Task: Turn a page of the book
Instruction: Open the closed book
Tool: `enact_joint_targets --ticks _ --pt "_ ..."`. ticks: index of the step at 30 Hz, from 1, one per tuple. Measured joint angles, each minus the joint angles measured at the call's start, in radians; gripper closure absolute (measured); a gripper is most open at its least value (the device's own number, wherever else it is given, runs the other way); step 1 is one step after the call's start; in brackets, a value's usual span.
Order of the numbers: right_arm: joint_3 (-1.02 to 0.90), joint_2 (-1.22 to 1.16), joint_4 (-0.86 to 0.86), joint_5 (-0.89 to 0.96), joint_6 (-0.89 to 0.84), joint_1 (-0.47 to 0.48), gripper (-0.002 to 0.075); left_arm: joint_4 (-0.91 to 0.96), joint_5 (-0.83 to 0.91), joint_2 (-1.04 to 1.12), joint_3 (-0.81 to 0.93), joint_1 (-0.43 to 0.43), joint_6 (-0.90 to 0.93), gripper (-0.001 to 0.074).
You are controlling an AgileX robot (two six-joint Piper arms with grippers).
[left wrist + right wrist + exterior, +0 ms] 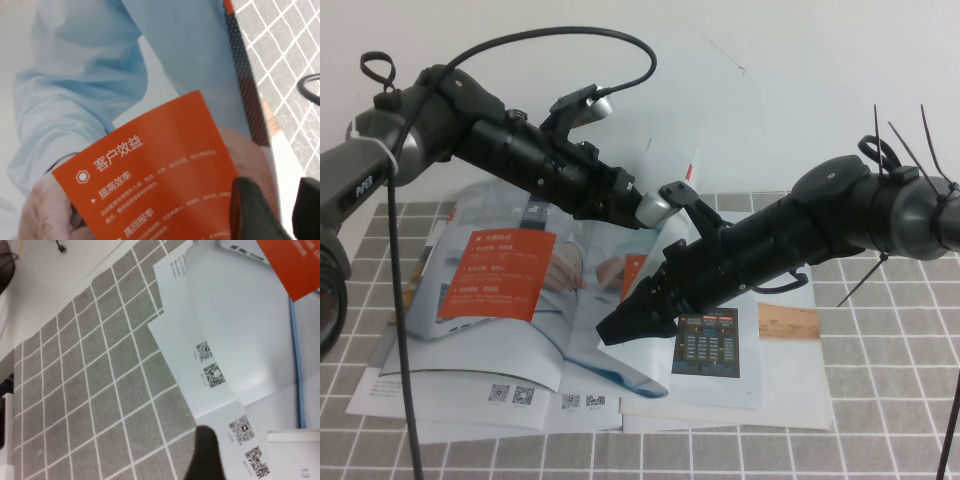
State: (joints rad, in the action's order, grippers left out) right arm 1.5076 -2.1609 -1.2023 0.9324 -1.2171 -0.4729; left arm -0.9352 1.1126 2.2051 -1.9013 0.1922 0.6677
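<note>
The book [495, 290] lies open on the tiled cloth, its left side showing a laptop and an orange panel. The page [610, 265] with the blue-shirted person and orange panel curves up from the spine, and its far corner [695, 165] stands raised. My left gripper [625, 205] hangs over that page's upper part. In the left wrist view it [282, 212] is open, close above the page [150, 150], with the page's outer edge showing in the gap. My right gripper [615, 330] is open over the page's lower edge. One of its fingers [205, 455] shows.
White sheets with QR codes [510, 395] stick out from under the book at the front. A white page with a dark chart [708, 345] and a brochure with a tan band [790, 325] lie to the right. Grey tiled cloth [880, 380] surrounds everything. Cables hang at the left.
</note>
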Motion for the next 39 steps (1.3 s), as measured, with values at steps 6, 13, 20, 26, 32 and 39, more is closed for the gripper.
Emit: enact_joint_targets --ticks 6,13,20,26,32,39 --pt "0.000 0.000 0.000 0.000 0.000 0.000 0.0233 -0.017 0.006 0.030 -0.001 0.000 -0.004 0.0549" --pt "0.000 0.000 0.001 0.000 0.000 0.000 0.0233 -0.062 0.030 0.034 -0.001 0.000 0.003 0.0549" --pt "0.000 0.000 0.001 0.000 0.000 0.000 0.0234 -0.071 0.030 0.043 -0.001 0.000 0.010 0.0549" --pt "0.000 0.000 0.001 0.000 0.000 0.000 0.0234 -0.061 0.026 0.048 -0.001 0.000 0.010 0.0549" --pt "0.000 -0.002 0.001 0.000 0.000 0.000 0.0234 -0.049 0.017 0.048 -0.001 0.000 0.010 0.0549" --pt "0.000 -0.002 0.001 0.000 0.000 0.000 0.0239 -0.047 0.015 0.048 -0.001 0.000 0.016 0.0549"
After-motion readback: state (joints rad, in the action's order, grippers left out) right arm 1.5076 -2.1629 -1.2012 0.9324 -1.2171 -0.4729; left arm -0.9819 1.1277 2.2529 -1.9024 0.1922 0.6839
